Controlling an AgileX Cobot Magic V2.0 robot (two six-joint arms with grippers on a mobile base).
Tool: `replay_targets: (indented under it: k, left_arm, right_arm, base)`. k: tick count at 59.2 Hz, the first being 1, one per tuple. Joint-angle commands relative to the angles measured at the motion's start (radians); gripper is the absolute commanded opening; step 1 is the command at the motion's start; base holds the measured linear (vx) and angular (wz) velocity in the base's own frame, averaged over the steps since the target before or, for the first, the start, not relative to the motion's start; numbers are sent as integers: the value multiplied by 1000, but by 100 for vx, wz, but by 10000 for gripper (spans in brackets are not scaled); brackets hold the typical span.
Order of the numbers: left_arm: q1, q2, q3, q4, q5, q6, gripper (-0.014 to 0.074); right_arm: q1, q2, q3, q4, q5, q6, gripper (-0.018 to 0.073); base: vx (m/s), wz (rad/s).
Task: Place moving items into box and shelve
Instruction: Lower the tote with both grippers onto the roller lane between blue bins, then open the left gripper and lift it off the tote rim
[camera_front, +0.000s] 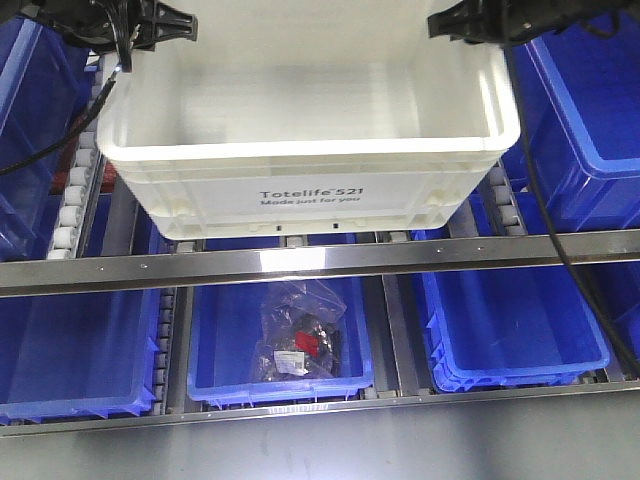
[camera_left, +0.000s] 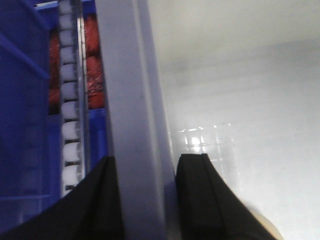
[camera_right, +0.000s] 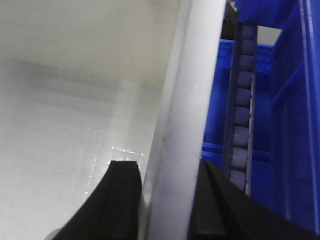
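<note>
Crate (camera_front: 310, 150): white, held over shelf rollers above blue bins (camera_front: 280, 345); left gripper (camera_left: 145, 170) and right gripper (camera_right: 165, 175) each pinching a side rim; pale lump (camera_left: 265, 225) inside

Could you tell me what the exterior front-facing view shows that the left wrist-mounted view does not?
Only the front view shows the black "Totelife 521" print, the clear bagged item in a lower blue plastic bin, and the right gripper. Both views show red contents beside the white rollers. Both show the large white plastic crate with the left gripper astride its rim.
</note>
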Motion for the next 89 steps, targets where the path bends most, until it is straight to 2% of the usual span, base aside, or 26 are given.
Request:
replay_targets:
  k: [1,16,37,50,62,72,89]
  left_arm:
    - [5,-62,-38,138,-104,-10,2]
    - [5,-26,-38,150,-143,-18,2]
    - [5,22,-38,154,-137,-17,2]
    - [5,39,-38,225,-137,-20,2]
    - [5,43,-38,220,-168,-34,13]
    - [5,43,-38,177,-183,-37,106]
    - [5,38,-38,91,-182,-36,440]
  right_arm:
    - [31,-69,-49,-11,-207,-80,-1]
    - [39,-44,-49,-12,-241,-87,-1]
    - [39,20,-49,-6,-258,-89,-1]
    - [39,40,-49,-3,-255,-89,0]
    - [39,40,-49,-4,-268,-91,45]
    - [39,40,-49,-3,-278,-90,173]
    - [39,40,-49,-3,-277,-89,481]
  base:
    - [0,0]
    - [0,0]
    - [0,0]
    - [0,0]
    - [0,0]
    - [0,0]
    - [0,0]
